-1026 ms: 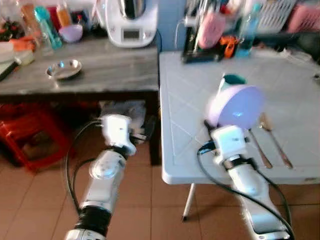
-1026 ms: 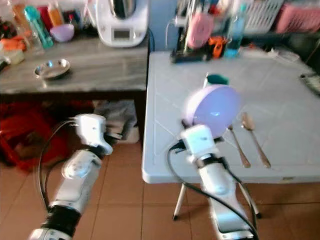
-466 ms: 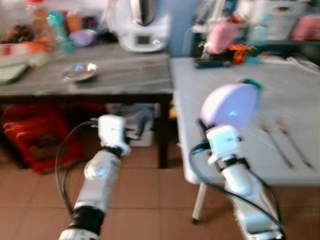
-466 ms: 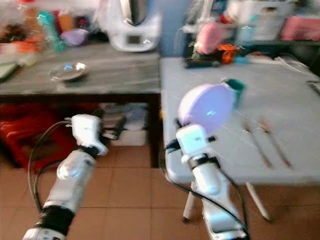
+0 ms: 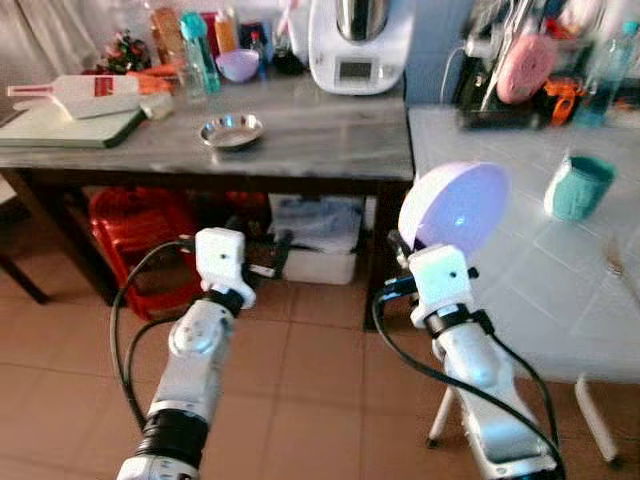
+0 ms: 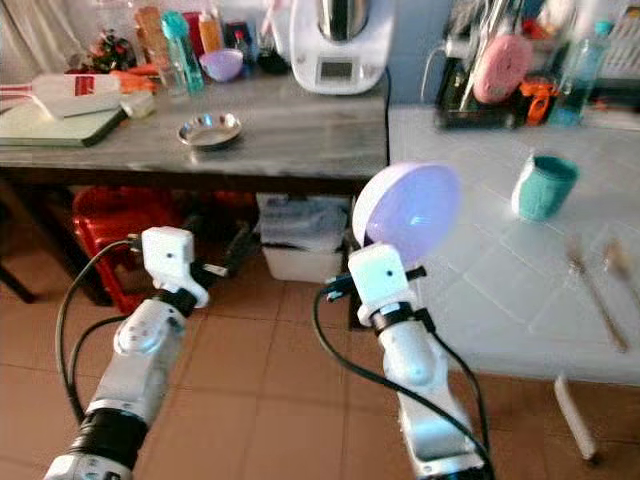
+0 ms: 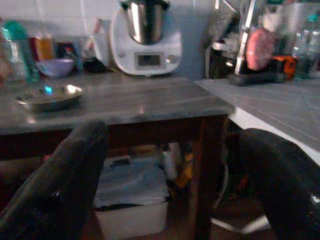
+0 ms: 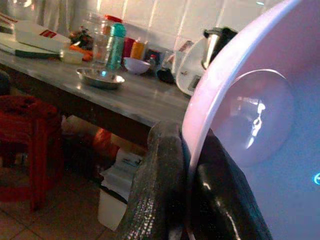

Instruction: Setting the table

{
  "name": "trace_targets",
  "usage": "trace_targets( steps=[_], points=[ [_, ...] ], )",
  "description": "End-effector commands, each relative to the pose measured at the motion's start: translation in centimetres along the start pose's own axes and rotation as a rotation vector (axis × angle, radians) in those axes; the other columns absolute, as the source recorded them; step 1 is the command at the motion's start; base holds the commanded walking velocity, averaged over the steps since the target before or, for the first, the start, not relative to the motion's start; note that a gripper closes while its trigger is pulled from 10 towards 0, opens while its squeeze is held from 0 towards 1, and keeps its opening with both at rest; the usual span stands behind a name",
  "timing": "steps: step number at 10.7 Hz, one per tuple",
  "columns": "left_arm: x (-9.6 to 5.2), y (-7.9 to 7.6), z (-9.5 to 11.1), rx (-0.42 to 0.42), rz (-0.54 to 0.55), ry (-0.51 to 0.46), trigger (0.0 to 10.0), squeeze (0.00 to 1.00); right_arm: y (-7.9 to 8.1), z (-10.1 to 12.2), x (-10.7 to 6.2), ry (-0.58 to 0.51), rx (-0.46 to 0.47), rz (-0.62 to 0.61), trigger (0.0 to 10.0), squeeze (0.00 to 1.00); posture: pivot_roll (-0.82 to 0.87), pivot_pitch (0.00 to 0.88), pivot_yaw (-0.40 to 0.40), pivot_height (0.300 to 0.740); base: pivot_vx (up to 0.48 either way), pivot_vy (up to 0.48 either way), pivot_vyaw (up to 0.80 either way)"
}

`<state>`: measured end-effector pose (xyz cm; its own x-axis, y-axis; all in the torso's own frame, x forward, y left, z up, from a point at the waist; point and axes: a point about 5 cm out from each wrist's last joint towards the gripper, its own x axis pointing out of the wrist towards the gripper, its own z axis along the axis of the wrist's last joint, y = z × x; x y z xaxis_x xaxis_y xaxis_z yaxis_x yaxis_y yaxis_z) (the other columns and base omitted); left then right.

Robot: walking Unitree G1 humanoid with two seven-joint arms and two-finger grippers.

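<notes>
View swung leftward since a second ago, grey bench (image 5: 300, 150) now centred, steel dish (image 5: 231, 130) at 11 o'clock, left pincer (image 7: 170, 175) held apart over tiled floor (image 5: 300, 380), lilac bowl (image 5: 455, 207) kept clamped by right pincer (image 8: 192, 165), teal cup (image 5: 578, 186) on white bench (image 5: 520, 290) at 2 o'clock.
</notes>
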<state>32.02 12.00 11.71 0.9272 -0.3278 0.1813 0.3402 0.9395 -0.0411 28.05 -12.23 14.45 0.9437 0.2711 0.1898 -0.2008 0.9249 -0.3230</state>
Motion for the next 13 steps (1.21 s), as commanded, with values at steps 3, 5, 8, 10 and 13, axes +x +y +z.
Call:
trace_targets(
  steps=[3, 5, 8, 10, 13],
  points=[
    [0.7, -0.2, 0.4, 0.020, -0.033, -0.002, 10.0, 0.00, -0.4, 0.1, 0.4, -0.012, -0.002, -0.021, 10.0, 0.00, 0.02, 0.000, 0.095, 0.740, 0.000, 0.246, 0.00],
    [0.8, -0.8, 0.5, 0.015, -0.064, -0.015, 10.0, 0.00, -0.1, 0.1, 0.3, -0.015, 0.003, -0.017, 10.0, 0.00, 0.01, 0.000, 0.097, 0.740, 0.000, 0.259, 0.00],
    [0.9, -1.0, 0.3, 0.011, -0.067, -0.014, 10.0, 0.00, 0.0, 0.2, 0.5, -0.023, 0.005, -0.016, 10.0, 0.00, 0.01, 0.000, 0.096, 0.740, 0.000, 0.266, 0.45],
    [0.9, -0.9, 0.3, 0.013, -0.065, -0.010, 10.0, 0.00, -0.1, 0.1, 0.5, -0.023, 0.002, -0.019, 10.0, 0.00, 0.01, 0.000, 0.091, 0.740, 0.000, 0.270, 0.20],
    [0.6, -1.6, -0.2, -0.002, -0.072, -0.003, 10.0, 0.00, -0.3, -0.3, 0.0, -0.006, 0.004, -0.020, 10.0, 0.00, 0.01, 0.000, 0.085, 0.740, 0.000, 0.319, 0.00]
  ],
)
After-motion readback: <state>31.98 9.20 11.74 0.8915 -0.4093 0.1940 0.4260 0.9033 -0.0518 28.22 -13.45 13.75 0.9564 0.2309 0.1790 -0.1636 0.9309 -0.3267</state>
